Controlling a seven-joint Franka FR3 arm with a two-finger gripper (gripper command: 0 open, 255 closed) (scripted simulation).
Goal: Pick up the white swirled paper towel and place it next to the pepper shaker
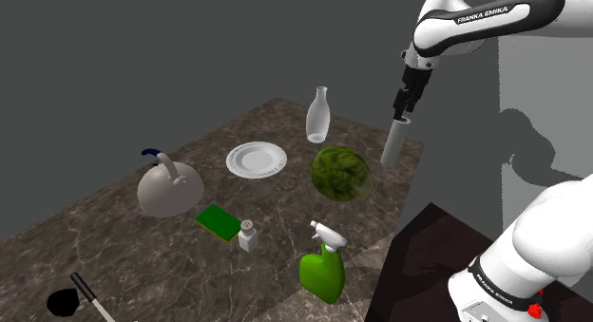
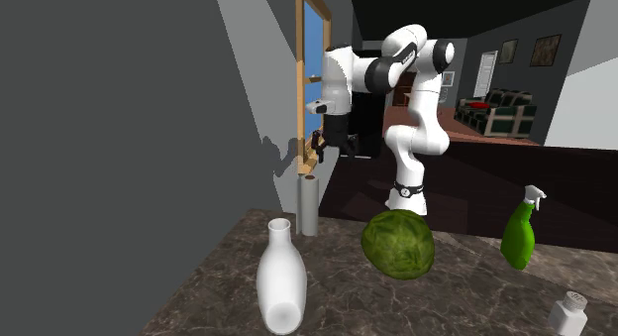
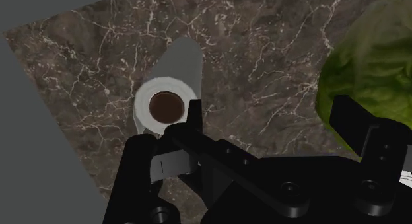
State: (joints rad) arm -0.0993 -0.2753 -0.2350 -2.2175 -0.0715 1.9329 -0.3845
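A: On desk point(image 1: 285, 192), lettuce head point(image 1: 340, 173) sits near; paper towel roll point(image 1: 392, 144) upright by the edge.
B: Yep, tool point(image 1: 403, 116) above it, wide, holding nothing, off-ctr. Descending, could clip rim & tip roll off, imo.

The white arm point(image 1: 480, 18) is seen reaching out high with the elbow bent, and the wrist is turned so the black gripper point(image 1: 403, 111) is pointed pretty much straight down. The fingers point(image 3: 193, 113) are spread well apart, nothing clasped between them.
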